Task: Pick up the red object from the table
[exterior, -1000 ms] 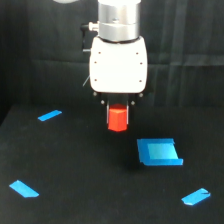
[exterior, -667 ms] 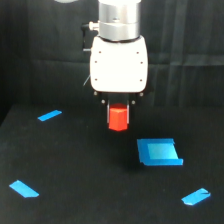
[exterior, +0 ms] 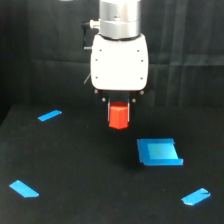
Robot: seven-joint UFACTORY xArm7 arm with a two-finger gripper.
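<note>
We are looking at the fingers (exterior: pixel 110 113) first: they are squeezing the red object (exterior: pixel 119 117) from both sides. The gripper (exterior: pixel 119 116) is holding that little block up in the air, above the table (exterior: pixel 80 165). Over it the big white gripper body (exterior: pixel 119 62) is hanging. Lower down, toward the exterior view's right, a blue tray (exterior: pixel 157 152) is lying flat. Blue tape strips (exterior: pixel 49 115) are sitting around it.
</note>
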